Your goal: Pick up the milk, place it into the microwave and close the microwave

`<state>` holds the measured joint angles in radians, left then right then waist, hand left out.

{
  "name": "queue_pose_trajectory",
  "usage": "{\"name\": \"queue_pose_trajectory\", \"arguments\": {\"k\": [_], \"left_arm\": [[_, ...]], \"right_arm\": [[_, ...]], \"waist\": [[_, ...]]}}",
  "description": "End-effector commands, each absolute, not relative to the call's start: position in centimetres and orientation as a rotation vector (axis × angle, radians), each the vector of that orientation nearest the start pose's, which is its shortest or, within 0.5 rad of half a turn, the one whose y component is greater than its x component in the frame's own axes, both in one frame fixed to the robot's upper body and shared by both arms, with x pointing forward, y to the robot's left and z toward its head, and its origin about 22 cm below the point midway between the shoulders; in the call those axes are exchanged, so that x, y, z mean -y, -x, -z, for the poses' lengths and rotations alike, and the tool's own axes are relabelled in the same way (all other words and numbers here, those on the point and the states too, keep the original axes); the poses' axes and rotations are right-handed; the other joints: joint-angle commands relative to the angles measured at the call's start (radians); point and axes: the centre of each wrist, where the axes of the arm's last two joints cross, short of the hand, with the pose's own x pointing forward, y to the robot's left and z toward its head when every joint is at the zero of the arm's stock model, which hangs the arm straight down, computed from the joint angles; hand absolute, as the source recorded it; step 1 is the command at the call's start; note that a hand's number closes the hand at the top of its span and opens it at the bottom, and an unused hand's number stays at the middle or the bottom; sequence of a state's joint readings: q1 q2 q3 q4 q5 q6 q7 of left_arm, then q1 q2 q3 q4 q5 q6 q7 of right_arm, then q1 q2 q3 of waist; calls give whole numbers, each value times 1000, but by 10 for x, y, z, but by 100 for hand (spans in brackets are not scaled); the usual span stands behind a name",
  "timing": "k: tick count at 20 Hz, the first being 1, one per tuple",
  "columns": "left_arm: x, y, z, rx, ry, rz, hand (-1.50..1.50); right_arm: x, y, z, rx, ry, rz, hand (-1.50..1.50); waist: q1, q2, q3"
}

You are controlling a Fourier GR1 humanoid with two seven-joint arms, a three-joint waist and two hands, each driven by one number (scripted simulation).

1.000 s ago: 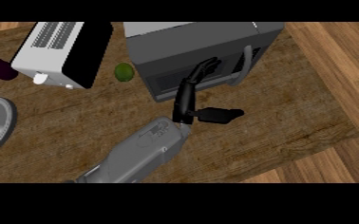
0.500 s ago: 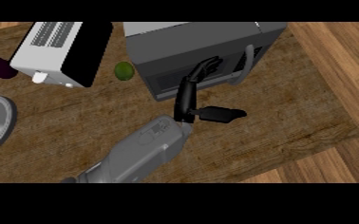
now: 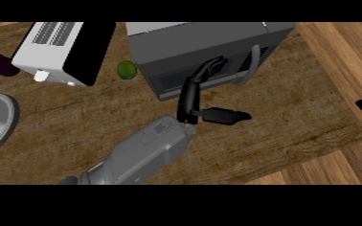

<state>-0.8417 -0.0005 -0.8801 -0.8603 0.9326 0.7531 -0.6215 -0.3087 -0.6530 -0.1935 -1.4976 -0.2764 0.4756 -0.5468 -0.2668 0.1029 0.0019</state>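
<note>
The grey microwave [image 3: 205,43] stands at the back of the counter with its door shut or nearly so, its pale handle [image 3: 247,66] on the right side of the front. My left hand [image 3: 189,98] reaches up from the lower left. Its long fingers [image 3: 209,69] rest against the door front just left of the handle, and its thumb [image 3: 225,116] sticks out to the right. The hand is open and holds nothing. No milk shows anywhere. A dark sliver at the right edge may be my right hand [image 3: 358,104].
A white and black toaster [image 3: 63,52] stands at the back left, with a green lime [image 3: 126,69] between it and the microwave. A dark purple object [image 3: 5,66] and a grey plate rim [image 3: 4,119] sit at the left edge. The counter edge runs diagonally at lower right.
Hardly anything differs. The left hand's fingers have crept slightly further up the microwave's front; the microwave and the other things stay put.
</note>
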Motion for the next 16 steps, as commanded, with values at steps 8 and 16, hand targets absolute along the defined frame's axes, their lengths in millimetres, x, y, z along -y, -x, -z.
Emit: {"name": "queue_pose_trajectory", "arguments": {"k": [8,16], "left_arm": [[-9,-340,-27,1847,90,-7,-150],[-10,-340,-21,1861,89,-7,-150]], "right_arm": [[384,-313,-142,2217,-363,-487,-150],[395,-320,-153,2193,-402,-471,-150]], "waist": [[-10,10,-3],[-13,13,-2]]}}
